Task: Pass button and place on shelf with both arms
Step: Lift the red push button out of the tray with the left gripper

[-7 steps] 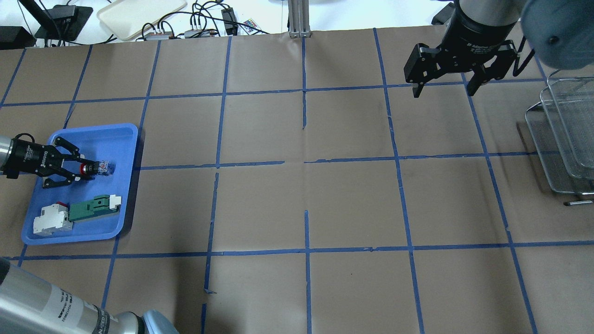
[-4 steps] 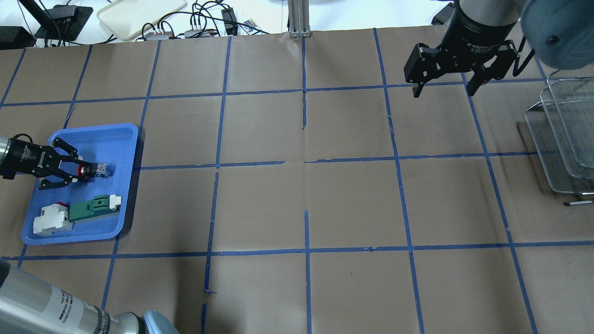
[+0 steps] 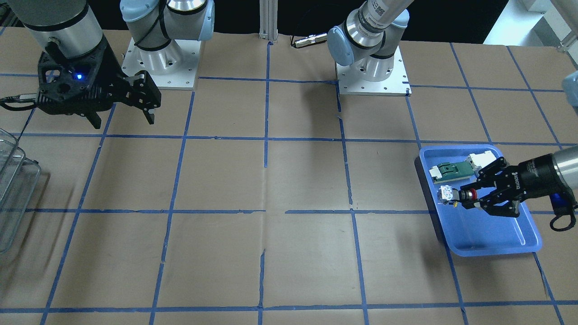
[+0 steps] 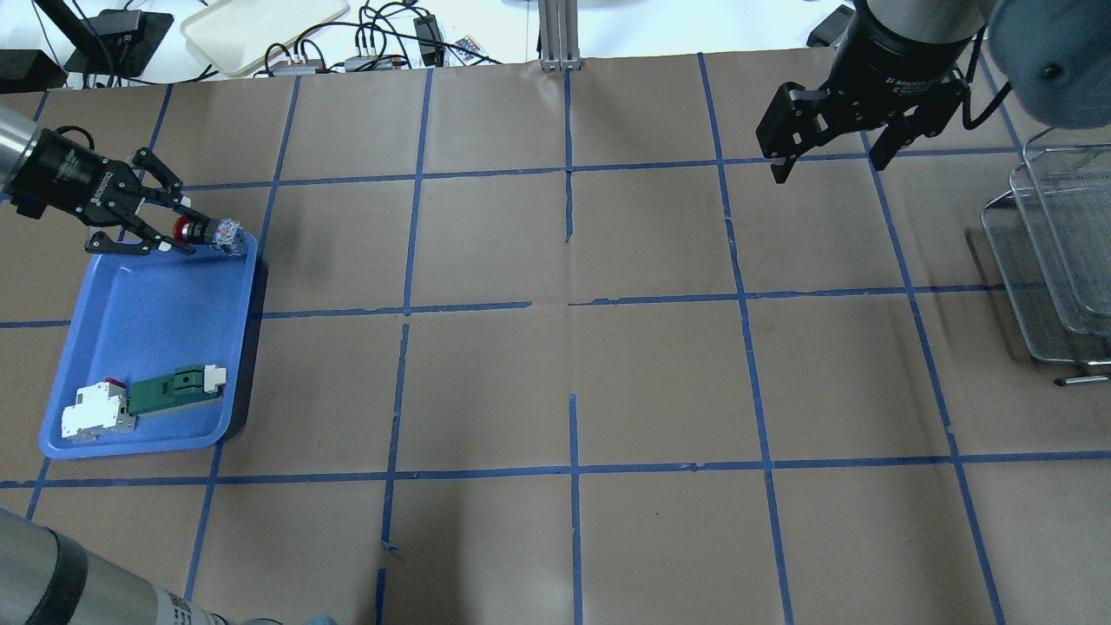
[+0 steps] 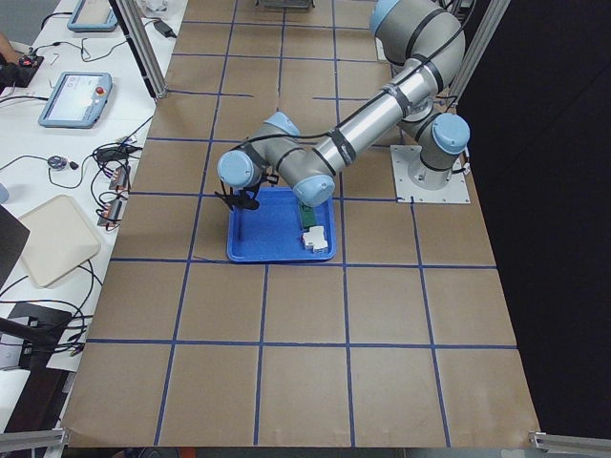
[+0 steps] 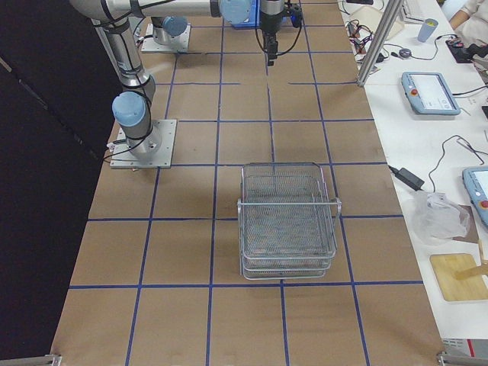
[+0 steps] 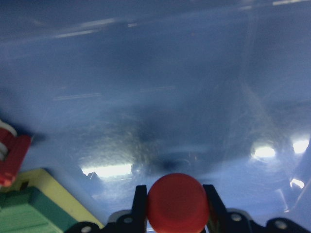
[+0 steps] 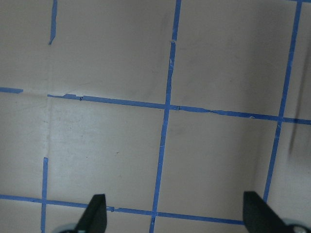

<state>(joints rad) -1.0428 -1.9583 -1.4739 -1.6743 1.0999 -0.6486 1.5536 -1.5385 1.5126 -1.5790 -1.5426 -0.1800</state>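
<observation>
My left pincer [image 4: 185, 232] is clamped on the button [image 4: 224, 233] at the red cap and collar end. The blue-and-white block sticks out free past the fingertips. The button looks lifted clear of the blue tray [image 4: 243, 347], hanging over its edge toward the table's [image 4: 573, 347] middle. The green part [image 4: 169, 391] and white block [image 4: 91, 415] lie at the tray's other end, well apart from it.

My right pincer [image 4: 825, 165] is wide and empty, hovering over the far right of the table, well apart from the button. The shelf [image 4: 1055, 260] stands at the right edge, beside it.

Risks:
- The grip is on the round cap only, so the button could twist or slip out during the carry across the table.
- Only the short block end is free for the handover. A misaligned right pincer would hit my left fingers or pinch a corner.
- If the left lets go before the right has closed firmly, the button drops to the table.
- The shelf is wire mesh with a raised rim, so a low approach could catch it.
</observation>
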